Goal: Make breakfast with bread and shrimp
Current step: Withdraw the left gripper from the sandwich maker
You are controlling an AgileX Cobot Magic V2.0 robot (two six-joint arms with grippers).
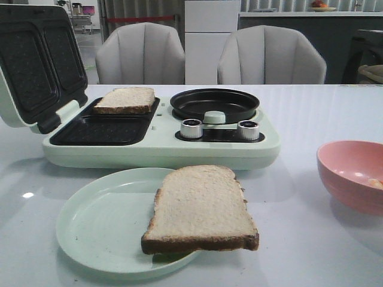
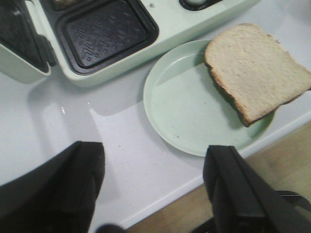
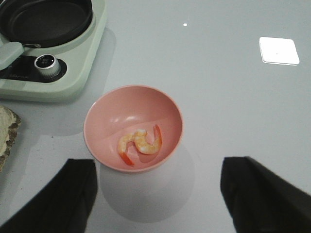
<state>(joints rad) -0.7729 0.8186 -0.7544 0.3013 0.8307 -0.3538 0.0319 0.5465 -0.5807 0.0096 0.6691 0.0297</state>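
One bread slice point(image 1: 200, 209) lies on the right side of a pale green plate point(image 1: 99, 230), overhanging its rim; it also shows in the left wrist view point(image 2: 255, 68). A second slice point(image 1: 125, 100) lies in the far grill tray of the pale green breakfast maker point(image 1: 161, 149). Two curled orange-white shrimp point(image 3: 140, 144) lie in a pink bowl point(image 3: 133, 127), seen at the right edge of the front view point(image 1: 353, 173). My left gripper point(image 2: 155, 187) is open and empty above the table's near edge. My right gripper point(image 3: 160, 191) is open and empty just short of the bowl.
The maker's lid point(image 1: 36, 60) stands open at the left. Its near grill tray point(image 1: 102, 128) holds nothing. A round black pan point(image 1: 214, 103) and two knobs point(image 1: 191, 128) are on its right half. Two grey chairs point(image 1: 143, 54) stand behind the table.
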